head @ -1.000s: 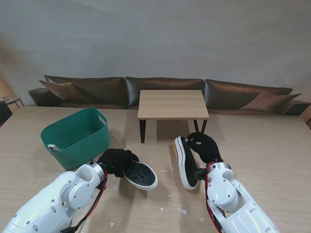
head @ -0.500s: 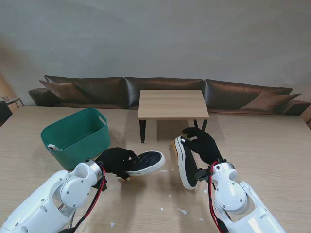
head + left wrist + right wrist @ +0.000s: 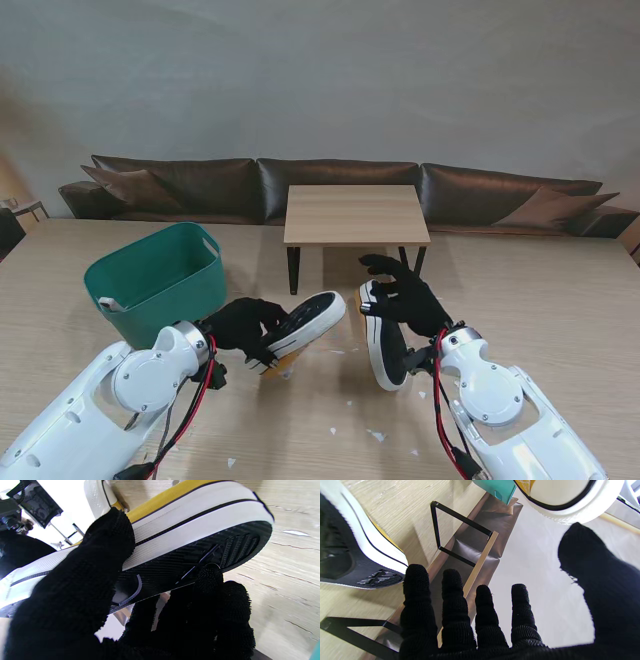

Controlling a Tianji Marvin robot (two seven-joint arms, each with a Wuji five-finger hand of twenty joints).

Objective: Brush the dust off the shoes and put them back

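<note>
My left hand (image 3: pixel 245 328), in a black glove, is shut on a yellow sneaker with a white sidewall and black sole (image 3: pixel 308 322), holding it tilted off the table; the left wrist view shows the thumb on the sidewall and fingers under the sole (image 3: pixel 190 562). The second sneaker (image 3: pixel 385 338) lies on its side on the table, sole facing right. My right hand (image 3: pixel 408 297) hovers over its far end, open with fingers spread (image 3: pixel 460 610), touching nothing. In the right wrist view that sneaker's sole (image 3: pixel 357 562) is beside the fingers and the held sneaker's toe (image 3: pixel 567 500) is beyond the thumb.
A green tub (image 3: pixel 158 282) stands at the left, just beyond my left hand. A small wooden side table (image 3: pixel 356 215) with black legs stands behind the shoes, and a brown sofa (image 3: pixel 340 185) runs along the wall. White specks (image 3: pixel 378 435) dot the tabletop nearer to me.
My left hand has lifted its sneaker and turned it, carrying it rightward toward the other shoe. My right hand has let go of the lying sneaker and opened, rising above its far end.
</note>
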